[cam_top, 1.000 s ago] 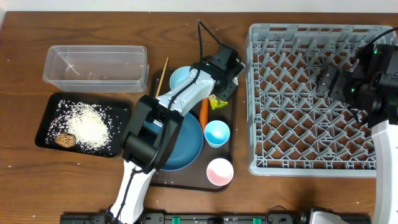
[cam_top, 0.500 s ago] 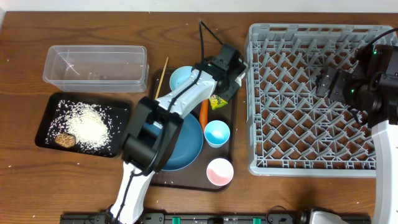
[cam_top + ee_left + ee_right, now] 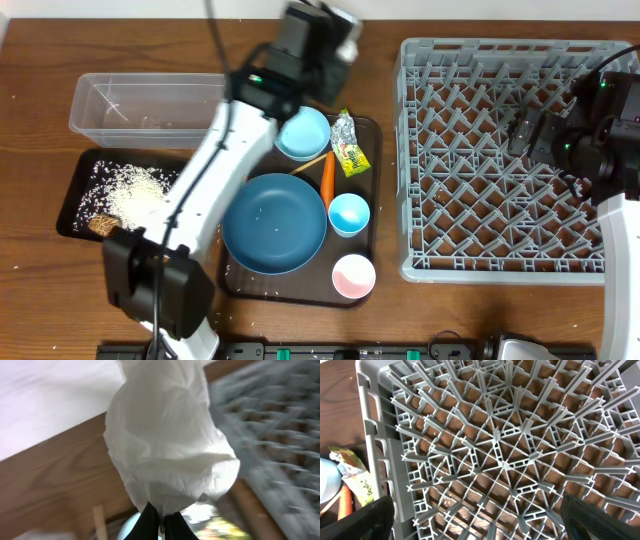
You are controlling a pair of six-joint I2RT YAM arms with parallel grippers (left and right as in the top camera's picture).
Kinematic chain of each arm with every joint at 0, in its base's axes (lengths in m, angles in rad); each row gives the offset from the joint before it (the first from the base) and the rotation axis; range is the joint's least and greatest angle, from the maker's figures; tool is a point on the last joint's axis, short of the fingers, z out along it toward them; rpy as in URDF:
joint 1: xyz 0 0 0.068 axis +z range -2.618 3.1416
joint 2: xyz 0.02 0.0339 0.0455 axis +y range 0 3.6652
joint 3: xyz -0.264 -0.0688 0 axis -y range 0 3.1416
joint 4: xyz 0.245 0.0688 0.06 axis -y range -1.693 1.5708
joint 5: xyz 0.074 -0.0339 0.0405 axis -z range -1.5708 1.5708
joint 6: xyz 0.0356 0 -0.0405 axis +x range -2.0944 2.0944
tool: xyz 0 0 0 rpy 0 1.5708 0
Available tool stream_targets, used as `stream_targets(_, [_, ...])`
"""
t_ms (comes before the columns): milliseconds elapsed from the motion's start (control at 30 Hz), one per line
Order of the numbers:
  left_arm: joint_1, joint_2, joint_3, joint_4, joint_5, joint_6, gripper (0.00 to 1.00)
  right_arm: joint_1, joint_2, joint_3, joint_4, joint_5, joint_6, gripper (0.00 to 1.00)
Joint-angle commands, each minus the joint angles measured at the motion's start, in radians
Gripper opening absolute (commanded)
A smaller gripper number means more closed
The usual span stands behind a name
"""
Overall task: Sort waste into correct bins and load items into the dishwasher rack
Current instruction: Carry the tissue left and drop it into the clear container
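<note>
Surface: brown wood table (image 3: 40, 300), white wall (image 3: 40, 390) behind.
L pincer (image 3: 159, 520): clamped tight on crumpled white paper wad (image 3: 170, 445), held high over table's far edge, betw. clear tub (image 3: 150, 105) and rack (image 3: 500, 160).
R pincer (image 3: 482, 520): jaws spread wide, empty, hovering over grey rack.
Brown tray (image 3: 300, 285): carrot (image 3: 328, 178), wrapper (image 3: 347, 145) lie just beside lt-blue bowl (image 3: 303, 133).
Black tray (image 3: 72, 205): rice (image 3: 135, 195), brown lump (image 3: 101, 225).
Writing: wrapper print too small to read.

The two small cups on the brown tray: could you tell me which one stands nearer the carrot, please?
The small light blue cup, right beside the orange carrot; the small pink cup stands farther away, beyond the blue one.
</note>
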Motion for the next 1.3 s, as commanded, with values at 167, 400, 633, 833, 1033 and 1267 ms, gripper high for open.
stream_targets(167, [0.283,0.052,0.000,-0.048,-0.076,-0.078,0.06,-0.008,-0.006,0.011,-0.003,0.010,0.000,0.99])
stream_targets(400, [0.431,0.128,-0.003,-0.058,-0.071,-0.075,0.06,-0.008,-0.006,0.011,-0.003,0.010,0.000,0.99])
stream_targets(633, [0.440,0.159,-0.005,-0.157,-0.076,-0.076,0.06,-0.008,-0.006,0.011,-0.003,0.010,0.000,0.99])
stream_targets(833, [0.443,0.159,-0.005,-0.219,-0.076,-0.076,0.70,-0.008,-0.006,0.011,-0.003,0.010,0.000,0.99])
stream_targets(1033, [0.434,0.137,-0.005,-0.246,-0.064,-0.080,0.76,-0.008,-0.006,0.011,-0.004,0.010,0.000,0.99])
stream_targets(1267, [0.277,0.062,-0.005,-0.224,0.045,0.051,0.76,-0.006,-0.006,0.011,0.000,0.010,0.000,0.99])
